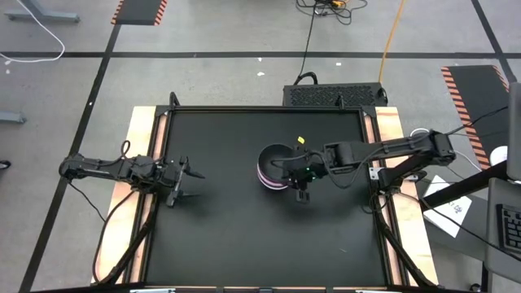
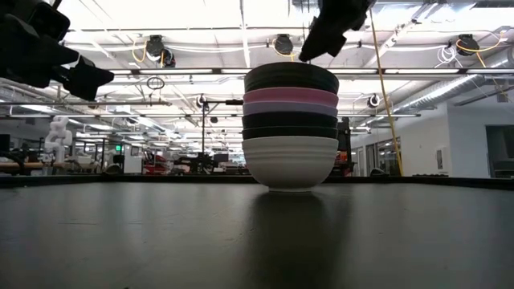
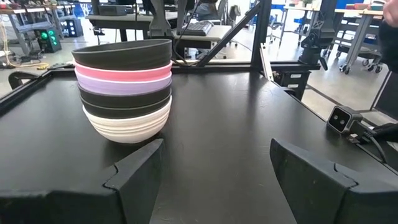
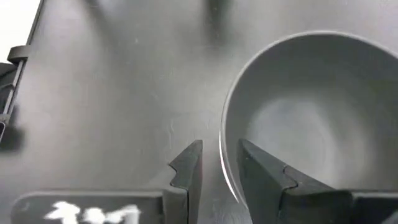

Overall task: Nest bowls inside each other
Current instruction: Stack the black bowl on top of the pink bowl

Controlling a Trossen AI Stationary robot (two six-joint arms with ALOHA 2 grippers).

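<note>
From table height you saw the bowls (image 2: 290,128) as one nested stack, white lowest, black on top. Your right wrist view showed the right gripper (image 4: 219,163) slightly parted astride the top rim. Your left gripper (image 1: 186,184) hovered wide open, well apart.

Both arms are dark, slim and jointed, with black cables looping along their links and trailing off toward the desk's edges. The left tool (image 1: 189,184) ends in two black wedge-shaped fingers (image 3: 134,174) with angular, stepped inner faces. The right tool (image 4: 219,163) has matching dark fingers, and white blurred markings show on its body.
</note>
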